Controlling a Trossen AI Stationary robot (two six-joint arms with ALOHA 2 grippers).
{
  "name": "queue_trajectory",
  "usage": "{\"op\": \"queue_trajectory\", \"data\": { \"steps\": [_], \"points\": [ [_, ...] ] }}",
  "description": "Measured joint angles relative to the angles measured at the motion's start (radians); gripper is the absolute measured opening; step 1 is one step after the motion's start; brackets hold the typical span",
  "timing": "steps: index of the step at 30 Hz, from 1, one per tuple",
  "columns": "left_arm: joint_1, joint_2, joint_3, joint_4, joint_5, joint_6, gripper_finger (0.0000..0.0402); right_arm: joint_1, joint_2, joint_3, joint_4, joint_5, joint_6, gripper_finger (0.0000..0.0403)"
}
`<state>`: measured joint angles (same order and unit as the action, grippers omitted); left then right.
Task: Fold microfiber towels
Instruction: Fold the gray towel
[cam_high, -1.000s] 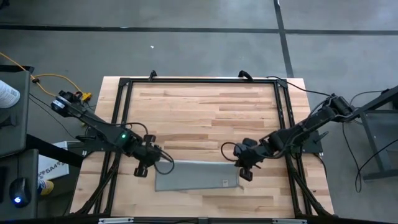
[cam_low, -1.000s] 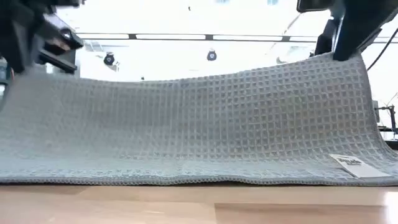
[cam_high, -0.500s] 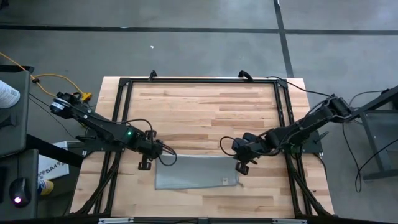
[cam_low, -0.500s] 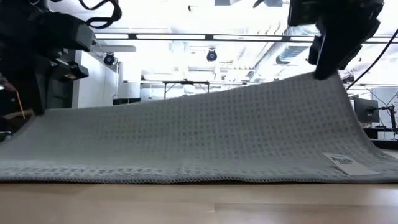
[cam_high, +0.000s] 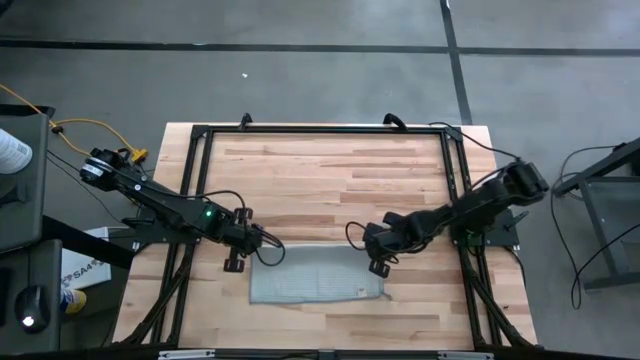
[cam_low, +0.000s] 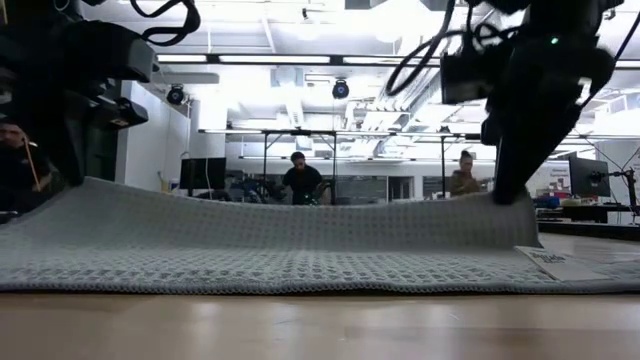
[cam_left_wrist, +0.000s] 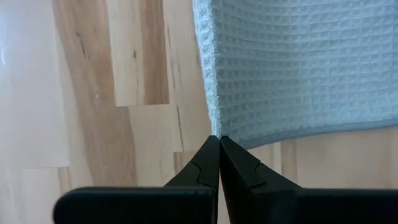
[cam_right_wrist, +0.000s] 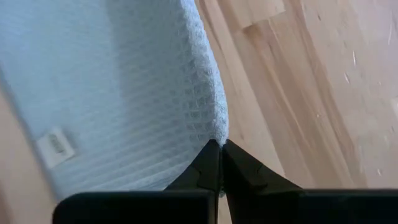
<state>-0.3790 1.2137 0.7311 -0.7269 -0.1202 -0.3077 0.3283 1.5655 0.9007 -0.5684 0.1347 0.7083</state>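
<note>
Both my left gripper (cam_high: 243, 246) and right gripper (cam_high: 377, 250), each clenched on a towel (cam_high: 315, 273) corner low in the high view, have dropped since a second ago, laying the fold nearly flat.

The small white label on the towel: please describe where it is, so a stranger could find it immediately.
On the wooden table, a grey towel lies near the front edge, each far corner pinched by a gripper. The label sits by its front corner under the right gripper, the only white patch on the cloth.
</note>
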Motion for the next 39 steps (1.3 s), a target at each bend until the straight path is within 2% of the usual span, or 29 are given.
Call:
{"op": "queue_trajectory", "data": {
  "steps": [7, 17, 27, 39],
  "points": [
    [0.000, 0.000, 0.000, 0.000, -0.035, 0.014, 0.0000, -0.029, 0.046, 0.000, 0.023, 0.006, -0.034, 0.0004],
    [0.002, 0.010, 0.000, -0.007, -0.084, 0.028, 0.0000, -0.030, 0.046, 0.000, 0.031, 0.048, -0.041, 0.0004],
    [0.098, 0.089, 0.000, -0.003, -0.073, 0.097, 0.0000, -0.029, 0.046, 0.000, 0.040, 0.049, -0.033, 0.0004],
    [0.177, 0.094, 0.000, 0.006, -0.071, 0.155, 0.0000, -0.029, 0.046, 0.000, 0.052, 0.075, -0.028, 0.0004]
  ]
}}
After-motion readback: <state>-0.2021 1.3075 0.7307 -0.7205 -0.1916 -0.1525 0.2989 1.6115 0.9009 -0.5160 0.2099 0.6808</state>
